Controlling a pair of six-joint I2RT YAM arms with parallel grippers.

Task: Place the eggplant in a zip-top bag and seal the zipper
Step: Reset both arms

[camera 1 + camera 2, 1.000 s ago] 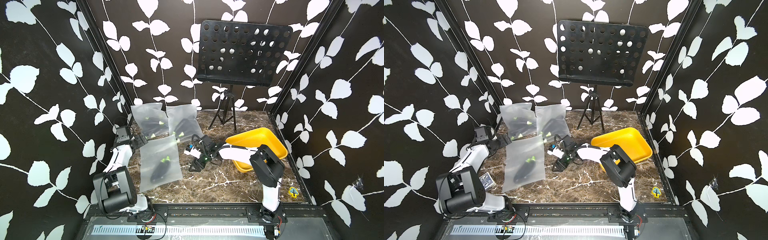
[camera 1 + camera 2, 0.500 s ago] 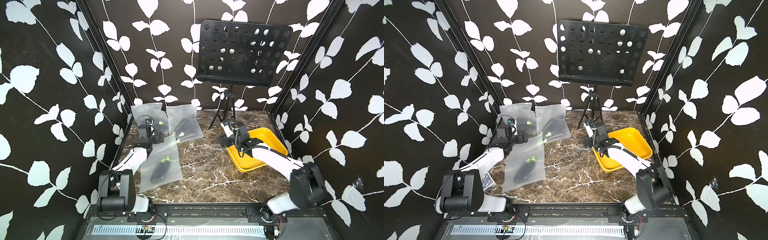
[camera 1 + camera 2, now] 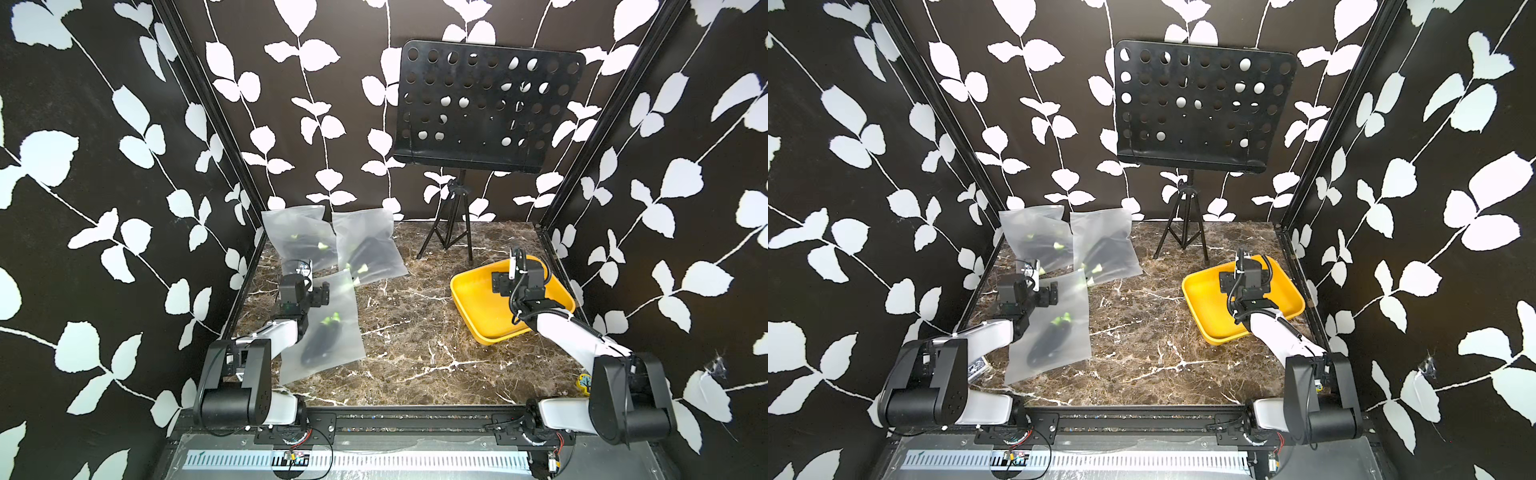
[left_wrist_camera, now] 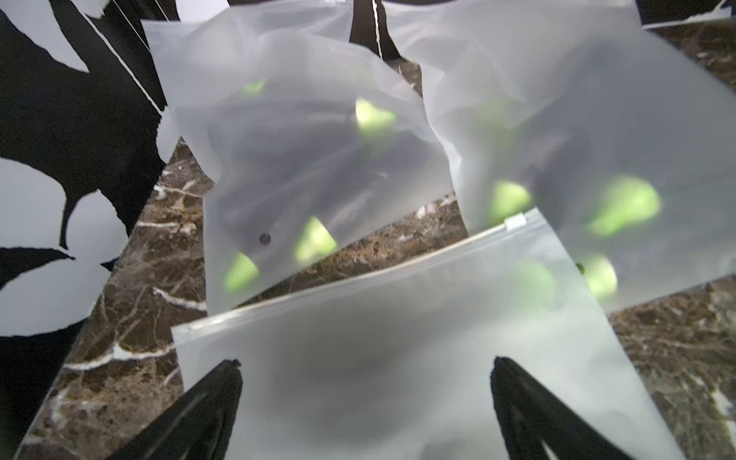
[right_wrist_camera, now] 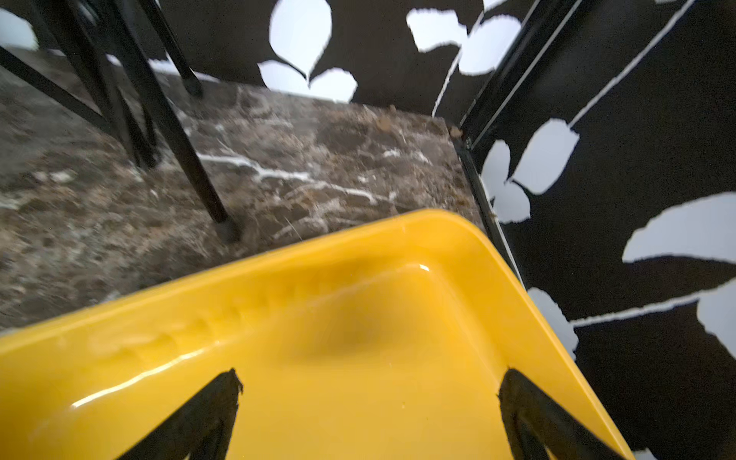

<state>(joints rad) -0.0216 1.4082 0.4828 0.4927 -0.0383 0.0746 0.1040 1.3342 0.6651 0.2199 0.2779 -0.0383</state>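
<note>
Just below my left gripper (image 4: 364,370), jaws wide open and empty, lies the zip-top bag (image 3: 347,297) with the eggplant (image 3: 319,344) inside, green end nearest the jaws, long body running back along my arm; my right gripper (image 5: 370,382), open too, is far off over the yellow tray (image 5: 278,259).

Counting three: near zip-top bag (image 3: 345,316), back-left zip-top bag (image 3: 295,232), back-right zip-top bag (image 3: 374,245). Near one is holding one eggplant (image 3: 320,345); back two are showing several green stems each, exact eggplant count not readable. Also seeing one yellow tray (image 3: 478,307), one music stand (image 3: 486,108).
</note>
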